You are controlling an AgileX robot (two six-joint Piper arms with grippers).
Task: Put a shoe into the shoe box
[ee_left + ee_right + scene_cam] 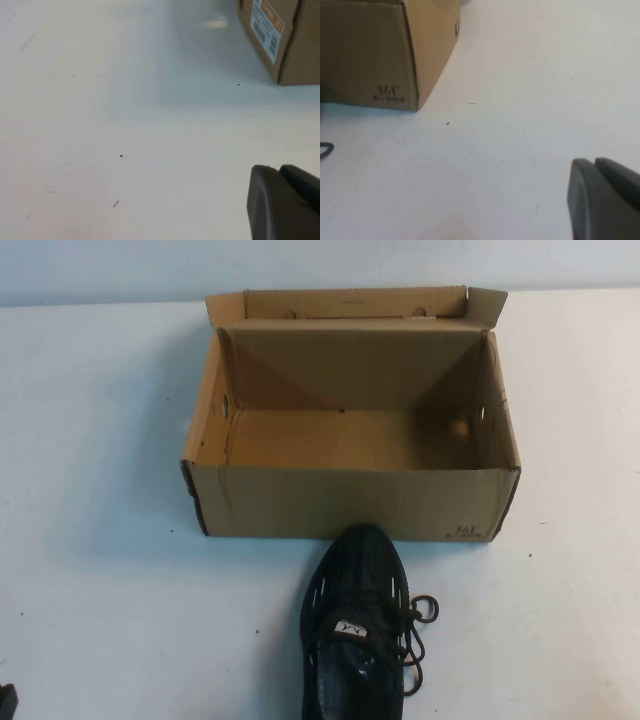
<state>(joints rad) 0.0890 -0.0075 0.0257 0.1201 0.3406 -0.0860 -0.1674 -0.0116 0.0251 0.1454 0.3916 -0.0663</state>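
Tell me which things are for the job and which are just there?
For the job:
- shoe, on the table, toe against the box's near wall
- shoe box, open
- left gripper, low at the near left
- right gripper, off at the near right

Just there:
- white table

The shoe box (350, 502) sits open at the table's (90, 440) far middle. The shoe (357, 625) lies in front of it, toe touching its near wall, right of centre. Both grippers sit low at the near edge: left gripper (285, 202) left of the box, right gripper (605, 200) right of it.
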